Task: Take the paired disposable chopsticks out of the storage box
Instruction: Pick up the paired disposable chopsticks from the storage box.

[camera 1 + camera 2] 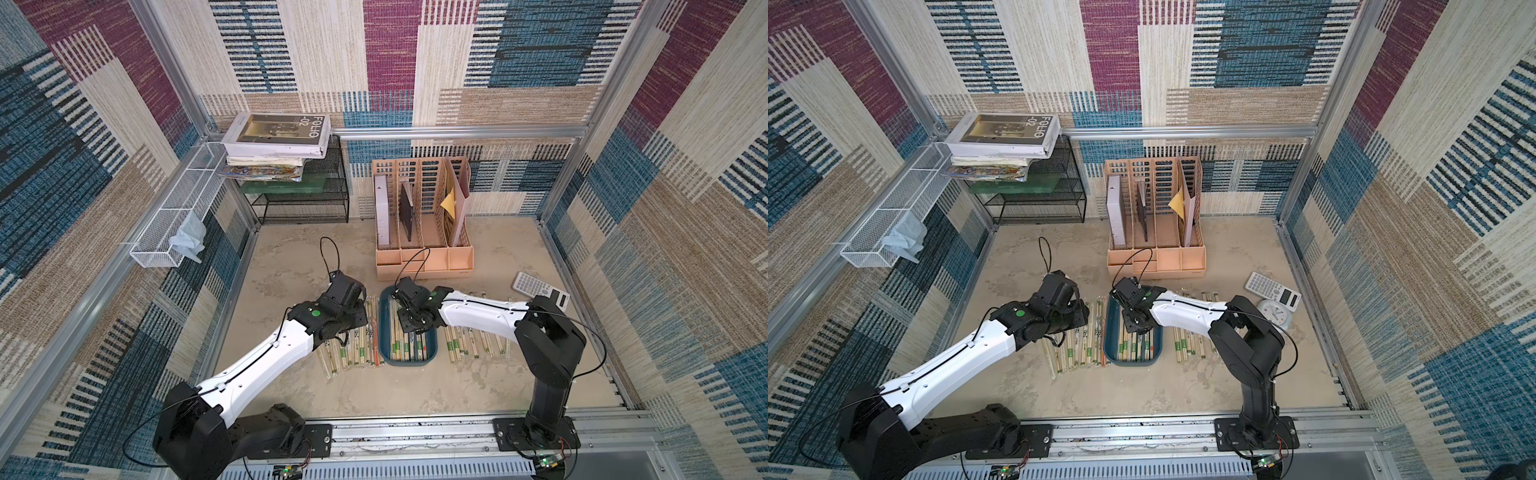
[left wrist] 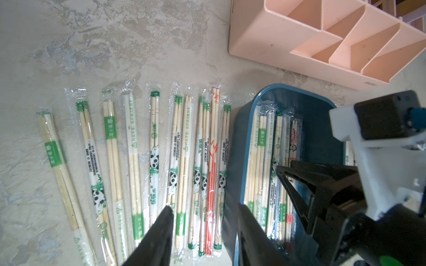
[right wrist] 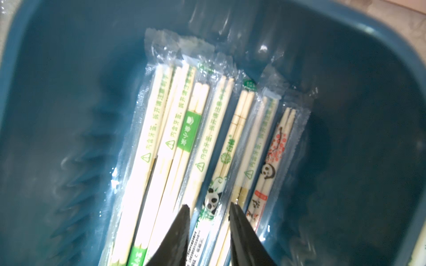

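Your right arm point(image 1: 478, 311) bends down into the storage box point(image 3: 69, 92), nearer than the left. The right fingers point(image 3: 234, 213) stand narrow, one each side of a panda pack of the paired disposable chopsticks point(image 3: 213, 198), which runs long, straight ahead. Pinched? I cannot tell. The left fingers point(image 2: 247, 222) hang half wide, empty, beside the box.

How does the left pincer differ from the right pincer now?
The left pincer stands over the chopsticks laid on the table; the right pincer is down inside the storage box. The left pincer's jaws are wider with nothing gripped; the right pincer's jaws straddle a panda-print pair, grip unclear. Both have black tapered fingers.
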Robot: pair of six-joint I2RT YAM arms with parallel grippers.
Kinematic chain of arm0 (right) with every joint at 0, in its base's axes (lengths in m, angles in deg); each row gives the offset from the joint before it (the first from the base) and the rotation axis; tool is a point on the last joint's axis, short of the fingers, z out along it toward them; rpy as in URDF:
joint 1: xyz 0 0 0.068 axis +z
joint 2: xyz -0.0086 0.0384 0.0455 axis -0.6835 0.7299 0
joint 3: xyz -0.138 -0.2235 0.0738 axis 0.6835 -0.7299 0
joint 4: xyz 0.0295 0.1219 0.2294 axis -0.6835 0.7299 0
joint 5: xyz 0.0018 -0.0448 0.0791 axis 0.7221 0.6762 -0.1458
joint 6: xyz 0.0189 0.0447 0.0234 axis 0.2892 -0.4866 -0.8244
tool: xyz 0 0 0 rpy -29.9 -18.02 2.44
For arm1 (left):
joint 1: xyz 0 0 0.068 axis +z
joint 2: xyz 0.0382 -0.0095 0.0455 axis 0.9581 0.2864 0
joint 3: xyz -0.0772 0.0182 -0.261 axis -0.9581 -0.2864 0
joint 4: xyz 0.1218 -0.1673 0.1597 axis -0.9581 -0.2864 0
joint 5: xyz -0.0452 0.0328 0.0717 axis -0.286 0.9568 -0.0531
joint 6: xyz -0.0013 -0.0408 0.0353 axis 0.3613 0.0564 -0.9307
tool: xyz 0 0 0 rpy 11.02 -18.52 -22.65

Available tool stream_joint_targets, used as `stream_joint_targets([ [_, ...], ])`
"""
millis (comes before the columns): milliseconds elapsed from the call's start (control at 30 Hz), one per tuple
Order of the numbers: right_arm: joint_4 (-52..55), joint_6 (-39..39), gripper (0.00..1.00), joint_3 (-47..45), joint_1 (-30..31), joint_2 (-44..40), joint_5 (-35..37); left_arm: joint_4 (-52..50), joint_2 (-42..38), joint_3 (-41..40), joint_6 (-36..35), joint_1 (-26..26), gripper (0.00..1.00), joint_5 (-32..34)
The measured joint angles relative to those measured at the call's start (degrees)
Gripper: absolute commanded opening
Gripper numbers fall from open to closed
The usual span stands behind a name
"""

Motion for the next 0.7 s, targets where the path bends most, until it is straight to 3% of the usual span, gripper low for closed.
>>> stream_joint_targets([
  [133, 0.1, 0.0, 0.29, 0.0, 0.0, 1.4, 0.1, 0.2, 0.0, 0.0, 0.0, 0.0, 0.47, 0.0],
  [700, -0.9, 0.1, 0.27, 0.7, -0.3, 4.4, -0.1, 0.5, 0.0, 0.0, 0.0, 0.1, 0.47, 0.0],
])
